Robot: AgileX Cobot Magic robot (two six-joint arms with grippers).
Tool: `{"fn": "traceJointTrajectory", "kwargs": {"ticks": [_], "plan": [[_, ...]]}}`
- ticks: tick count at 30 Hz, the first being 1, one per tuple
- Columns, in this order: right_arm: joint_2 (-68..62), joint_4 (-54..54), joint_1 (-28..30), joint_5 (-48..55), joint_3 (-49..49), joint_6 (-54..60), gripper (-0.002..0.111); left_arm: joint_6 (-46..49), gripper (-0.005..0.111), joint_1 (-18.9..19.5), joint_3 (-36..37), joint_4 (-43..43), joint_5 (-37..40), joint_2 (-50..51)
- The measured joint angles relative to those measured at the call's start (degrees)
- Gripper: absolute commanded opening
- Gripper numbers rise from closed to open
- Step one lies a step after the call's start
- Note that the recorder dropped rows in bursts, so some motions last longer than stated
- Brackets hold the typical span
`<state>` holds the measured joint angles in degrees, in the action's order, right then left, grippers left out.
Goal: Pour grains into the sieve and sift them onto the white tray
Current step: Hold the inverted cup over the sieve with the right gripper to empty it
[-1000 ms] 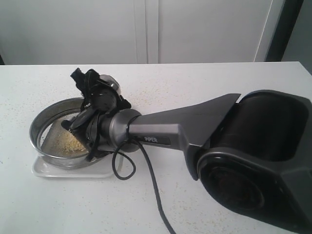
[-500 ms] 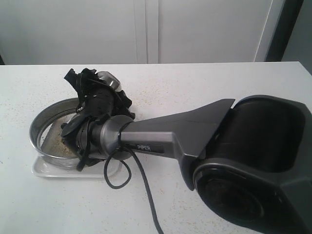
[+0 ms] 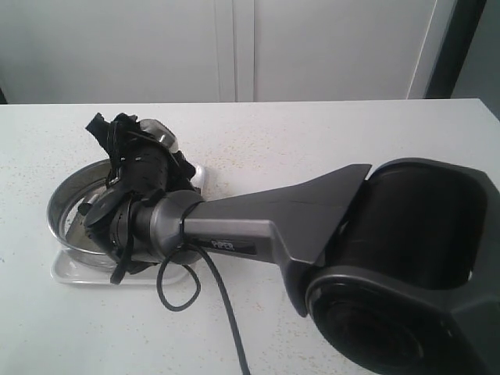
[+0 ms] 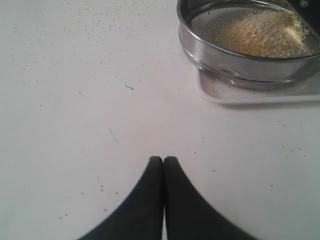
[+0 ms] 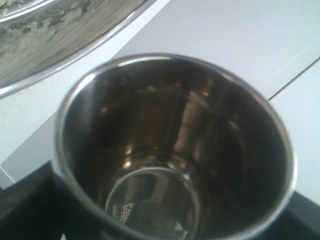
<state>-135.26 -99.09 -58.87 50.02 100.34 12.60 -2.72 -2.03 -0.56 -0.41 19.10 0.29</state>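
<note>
Left wrist view: left jaws pressed together; golden-yellow grains (image 4: 255,35) heaped in round steel sieve (image 4: 235,65) on flat white tray (image 4: 260,95). Right jaws pinch empty steel cup (image 5: 175,150).

Seen from outside, the sieve (image 3: 59,205) is mostly blocked by the right arm (image 3: 258,226). At the right wrist, the cup (image 5: 170,150) is cropped; the blurred rim beyond is perhaps the sieve's.

Speckled table (image 3: 328,133) bearing white tray (image 3: 66,270)
</note>
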Motion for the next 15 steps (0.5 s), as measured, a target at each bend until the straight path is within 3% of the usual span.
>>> {"fn": "traceJointTrajectory", "kwargs": {"ticks": [15], "plan": [[0.1,-0.02,0.0,0.06,0.68,-2.71,0.0,0.0,0.0,0.0,0.0,0.0,0.0,0.0]]}}
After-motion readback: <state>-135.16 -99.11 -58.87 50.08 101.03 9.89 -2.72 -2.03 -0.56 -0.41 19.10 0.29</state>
